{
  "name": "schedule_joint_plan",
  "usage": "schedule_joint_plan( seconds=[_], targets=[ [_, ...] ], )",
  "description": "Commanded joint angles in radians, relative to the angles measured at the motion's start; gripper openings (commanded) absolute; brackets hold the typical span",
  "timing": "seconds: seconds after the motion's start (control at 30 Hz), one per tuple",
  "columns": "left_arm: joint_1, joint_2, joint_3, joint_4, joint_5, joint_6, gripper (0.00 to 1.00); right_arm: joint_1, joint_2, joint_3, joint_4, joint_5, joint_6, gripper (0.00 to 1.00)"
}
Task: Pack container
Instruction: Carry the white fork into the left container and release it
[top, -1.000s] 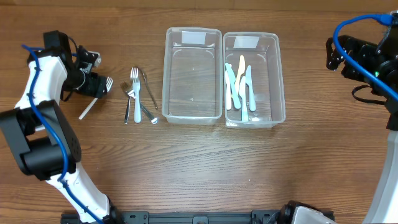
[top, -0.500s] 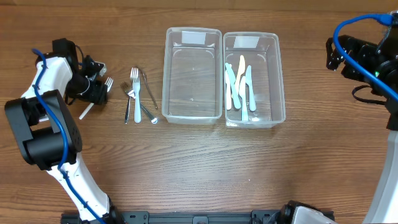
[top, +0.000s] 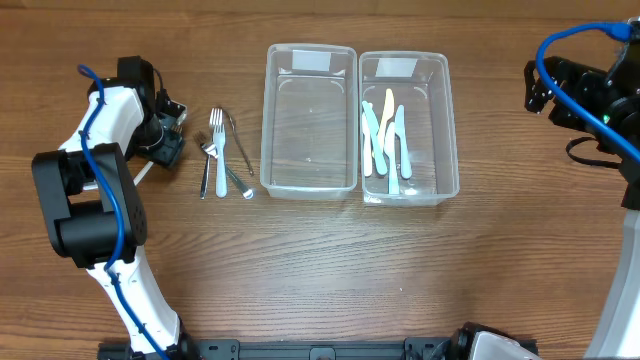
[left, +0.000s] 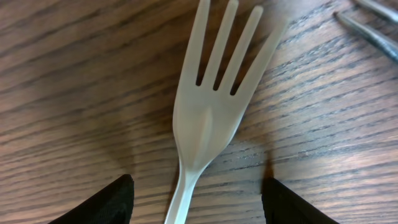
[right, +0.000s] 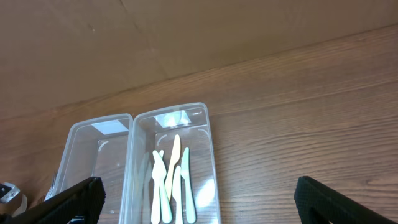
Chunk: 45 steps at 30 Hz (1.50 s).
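Your left gripper (left: 198, 193) is spread, its fingers (left: 102, 202) straddling the neck of the white fork (left: 208, 118), which lies flat on the table (left: 74, 74), tines pointing away. Nothing is pinched yet. The handle sits nearer one finger than the other, so closing now may shove the light plastic sideways instead of trapping it. A flat fork can also slip out on the lift. Just beyond lies the metal cutlery (top: 222, 152), and a skidding fork could knock into it. Further on sit the empty bin (top: 266, 120) and the knife bin (top: 452, 120). Your right gripper (right: 202, 199) hangs spread, well apart.
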Motion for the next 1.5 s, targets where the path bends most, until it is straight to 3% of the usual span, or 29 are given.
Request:
schedule_joint_plan(
  seconds=[0.0, 0.6, 0.73, 0.87, 1.23, 1.47],
  targets=[
    [0.005, 0.035, 0.006, 0.001, 0.057, -0.022, 0.65, -0.001, -0.006, 0.015, 0.005, 0.010, 0.004, 1.00],
    [0.045, 0.035, 0.005, -0.018, 0.195, 0.028, 0.54, -0.001, -0.006, 0.015, 0.005, 0.010, 0.004, 1.00],
    [0.046, 0.035, 0.005, -0.037, 0.195, 0.016, 0.24, -0.001, -0.006, 0.015, 0.005, 0.010, 0.004, 1.00],
    [0.039, 0.035, 0.005, -0.045, 0.194, -0.073, 0.04, -0.001, -0.006, 0.015, 0.005, 0.010, 0.004, 1.00],
    [-0.019, 0.026, 0.056, -0.181, 0.181, -0.237, 0.04, -0.001, -0.006, 0.015, 0.005, 0.010, 0.004, 1.00],
    [-0.084, -0.033, 0.299, -0.430, 0.183, -0.347, 0.04, -0.001, -0.006, 0.015, 0.005, 0.010, 0.004, 1.00]
  ],
)
